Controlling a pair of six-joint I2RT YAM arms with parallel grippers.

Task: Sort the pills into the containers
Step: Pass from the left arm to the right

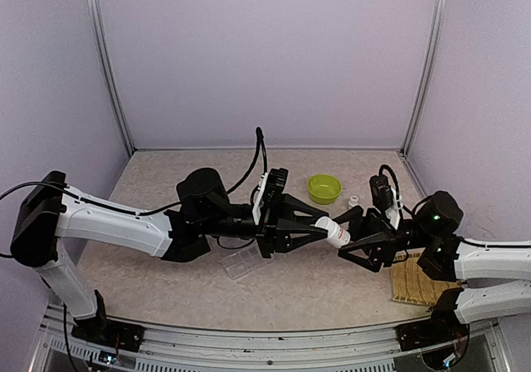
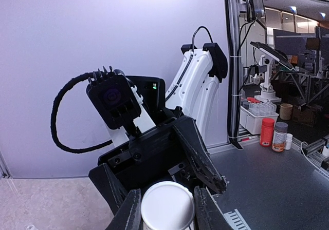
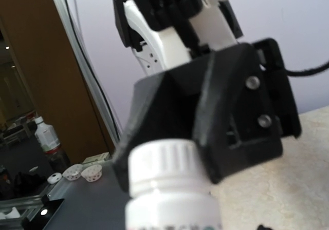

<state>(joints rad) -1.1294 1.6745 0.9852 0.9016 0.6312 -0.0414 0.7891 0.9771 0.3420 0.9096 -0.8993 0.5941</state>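
Bottle (image 1: 336,232): light, stiff plastic w/ a smooth, slippery body. Ribbed cap (image 3: 165,160) looks the best spot to grip & twist. No pills visible, prob. inside. Clear box (image 1: 243,264) lies on tabletop (image 1: 166,289) under L arm. L gripper (image 1: 319,227) reaches out level, jaws narrow, clamped on bottle cap. R gripper (image 1: 345,238) faces it, jaws wide either side of body, not pinching.

Top view: high and behind, looking down over the whole surface (image 1: 332,289). Wrist views: close, facing each other along their jaws, sharing the bottle (image 2: 167,207) between those jaws.
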